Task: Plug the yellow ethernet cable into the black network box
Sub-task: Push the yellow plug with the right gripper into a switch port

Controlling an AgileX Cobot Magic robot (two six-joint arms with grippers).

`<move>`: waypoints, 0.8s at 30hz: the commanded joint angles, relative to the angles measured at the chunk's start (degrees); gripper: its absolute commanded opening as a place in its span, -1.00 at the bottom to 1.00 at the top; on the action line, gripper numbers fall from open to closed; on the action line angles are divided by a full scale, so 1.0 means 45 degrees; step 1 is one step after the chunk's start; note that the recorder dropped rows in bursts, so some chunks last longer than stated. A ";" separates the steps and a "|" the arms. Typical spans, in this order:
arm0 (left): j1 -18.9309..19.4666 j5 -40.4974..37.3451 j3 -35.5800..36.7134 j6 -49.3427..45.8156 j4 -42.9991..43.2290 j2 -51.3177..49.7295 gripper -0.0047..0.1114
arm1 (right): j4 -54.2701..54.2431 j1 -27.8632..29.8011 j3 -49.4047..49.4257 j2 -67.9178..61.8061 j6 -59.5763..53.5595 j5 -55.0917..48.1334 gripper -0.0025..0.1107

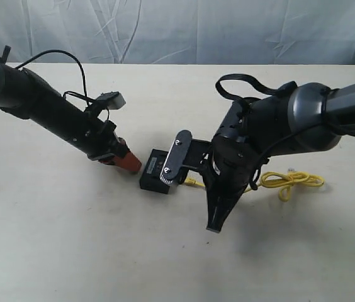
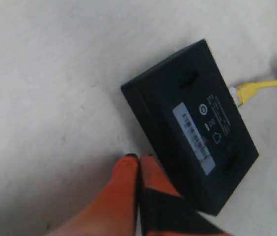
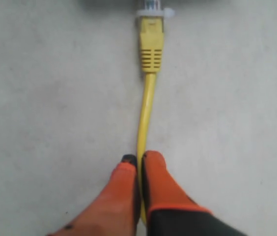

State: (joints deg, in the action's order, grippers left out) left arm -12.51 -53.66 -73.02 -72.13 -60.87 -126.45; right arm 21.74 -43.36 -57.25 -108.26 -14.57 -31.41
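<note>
Tightly pinched, yellow ethernet cable (image 3: 146, 113) — right fingers (image 3: 164, 183)

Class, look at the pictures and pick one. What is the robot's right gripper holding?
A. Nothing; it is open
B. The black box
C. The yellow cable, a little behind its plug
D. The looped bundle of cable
C: in the right wrist view the right gripper is shut on the yellow cable, with the plug out ahead of it, at the edge of the black box.
</note>
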 commanded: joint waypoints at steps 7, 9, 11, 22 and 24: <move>-0.0042 -0.0684 0.0041 -0.1102 -0.0745 -0.0273 -0.92 | -0.1513 -0.0016 -0.0040 0.0018 -0.1780 0.0482 -0.97; -0.0042 -0.0622 0.0041 -0.1102 -0.0722 -0.0273 -0.92 | -0.1258 -0.0016 -0.0040 0.0182 -0.1779 0.0078 -0.97; -0.0016 -0.0381 0.0041 -0.1102 -0.0506 -0.0273 -0.92 | -0.1022 -0.0016 -0.0040 0.0465 -0.1779 -0.0183 -0.97; 0.0723 -0.0535 0.0041 -0.1077 -0.0767 -0.0273 -0.92 | -0.1159 -0.0016 -0.0040 0.0744 -0.1779 -0.0112 -0.97; 0.0692 -0.0641 0.0041 -0.1077 -0.0863 -0.0273 -0.92 | -0.1281 -0.0016 -0.0040 0.0710 -0.1779 -0.0043 -0.97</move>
State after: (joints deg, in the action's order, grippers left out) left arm -9.33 -55.75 -73.02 -76.83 -63.15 -127.48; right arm 16.47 -43.36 -57.25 -105.51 -22.34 -31.88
